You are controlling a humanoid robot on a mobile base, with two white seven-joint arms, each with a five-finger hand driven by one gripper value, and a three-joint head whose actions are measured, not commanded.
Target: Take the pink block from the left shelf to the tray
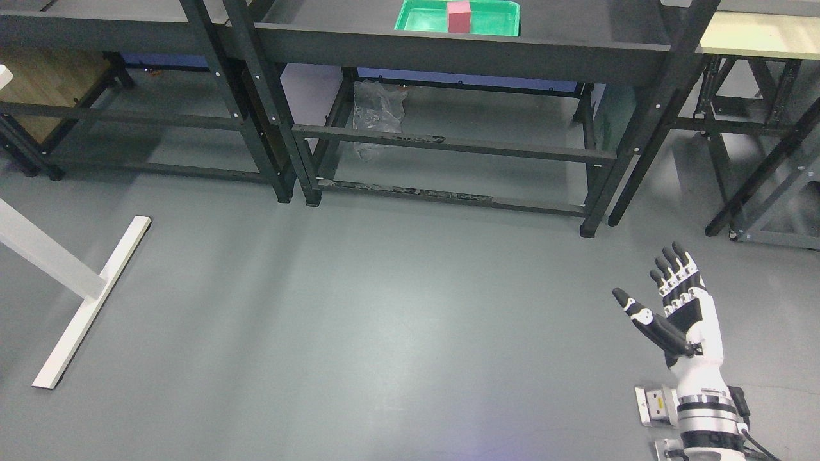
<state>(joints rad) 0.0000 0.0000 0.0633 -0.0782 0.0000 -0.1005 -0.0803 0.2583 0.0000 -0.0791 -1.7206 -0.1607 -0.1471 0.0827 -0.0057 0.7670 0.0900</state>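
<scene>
At far left I see a white stand foot [90,304] lying on the grey floor [359,320]. On the middle shelf [461,48], a green tray [493,16] sits at the front edge, and the pink block [459,16] stands upright inside it. Lower right, my right hand [672,307] hangs over the floor, fingers spread, grasping nothing.

Dark metal shelving racks [448,150] line the back of a grey floor [359,320], their lower rails bare. A crumpled clear plastic bag [377,118] lies under the middle rack. A white T-shaped stand leg [90,301] stretches across the floor at left, and a pale-topped table [759,35] stands at right.
</scene>
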